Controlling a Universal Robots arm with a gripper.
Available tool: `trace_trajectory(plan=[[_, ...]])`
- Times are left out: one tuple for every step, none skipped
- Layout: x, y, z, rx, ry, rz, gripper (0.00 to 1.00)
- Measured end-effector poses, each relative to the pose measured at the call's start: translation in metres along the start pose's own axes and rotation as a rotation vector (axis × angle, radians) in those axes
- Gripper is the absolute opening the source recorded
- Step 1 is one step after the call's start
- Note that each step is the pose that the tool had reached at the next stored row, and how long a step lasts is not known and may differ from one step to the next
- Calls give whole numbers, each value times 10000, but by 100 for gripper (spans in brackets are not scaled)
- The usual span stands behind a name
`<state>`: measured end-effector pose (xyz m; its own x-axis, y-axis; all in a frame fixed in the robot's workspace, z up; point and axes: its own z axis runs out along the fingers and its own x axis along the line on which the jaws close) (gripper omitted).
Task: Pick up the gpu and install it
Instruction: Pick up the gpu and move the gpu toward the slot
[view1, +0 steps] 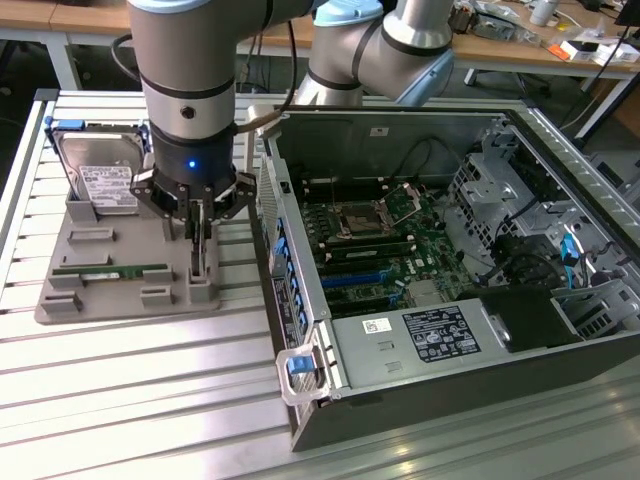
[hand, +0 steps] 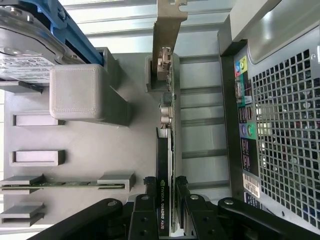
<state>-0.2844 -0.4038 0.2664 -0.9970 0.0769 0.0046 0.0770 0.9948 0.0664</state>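
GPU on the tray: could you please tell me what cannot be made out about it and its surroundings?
- GPU faces: edge-on in the wrist view; the end effector covers most of it in the exterior view.
- Hard drive label: print too small, exterior view; cut off by the frame edge, wrist view.
- Motherboard slots: too small to tell apart, exterior view.
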Motion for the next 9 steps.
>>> trace_trajectory(plan=[[-2,0,2,1,7,0,26],[-2,-1,16,2,22,-3,26],[-2,-2,33,4,44,-4,26],[-2,-3,45,6,58,-3,26],[-2,-4,57,7,70,-2,26],[-2,-5,74,8,83,-3,26],[-2,-5,81,7,88,-3,26],[-2,-6,94,8,98,-10,26],[-2,-7,105,9,106,-14,26]])
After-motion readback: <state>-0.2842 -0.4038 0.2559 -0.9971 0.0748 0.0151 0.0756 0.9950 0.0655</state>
